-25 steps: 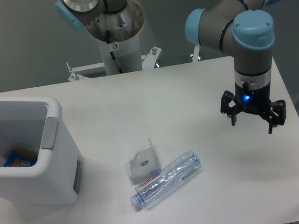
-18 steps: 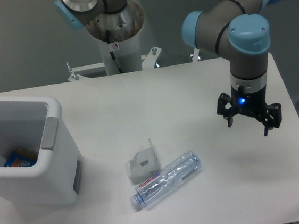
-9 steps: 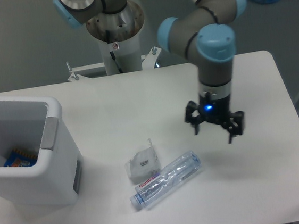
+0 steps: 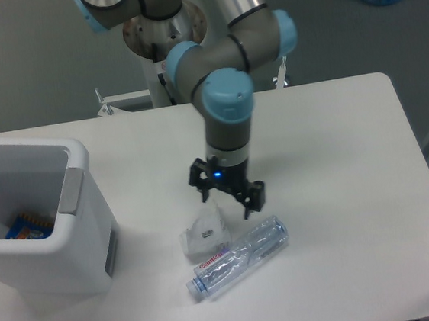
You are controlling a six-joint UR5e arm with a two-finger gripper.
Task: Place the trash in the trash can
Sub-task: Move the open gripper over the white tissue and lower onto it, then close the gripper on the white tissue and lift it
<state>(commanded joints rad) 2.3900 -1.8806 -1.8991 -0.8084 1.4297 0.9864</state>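
Moved since the earlier views: the arm [image 4: 226, 90] has been swinging leftward across the bench [image 4: 337, 155], from the right edge to a spot over the trash, while wrapper, bottle and bin are keeping their places.

Item 1, end effector [image 4: 228, 199]: fingers are standing spread apart and pointing down, gripping nothing; a blue light is glowing on the wrist.

Item 2, wrapper [image 4: 204, 232]: small crumpled white piece, lying on the bench just below the end effector, with its raised tip reaching up near the left-hand finger. Contact cannot be judged.

Item 3, bottle [image 4: 238, 257]: clear crushed plastic, lying on its side at a slant, touching the wrapper's lower right edge. A red-and-white label is wrapping the lower left end; the lettering is too blurred to read. The bottle's upper end is sitting just below and right of the end effector.

Item 4, trash can [image 4: 48, 224]: large white rectangular bin with a grey strip on its near side, standing well left of the wrapper. A blue-and-orange packet [image 4: 29, 226] is lying inside at the bottom.
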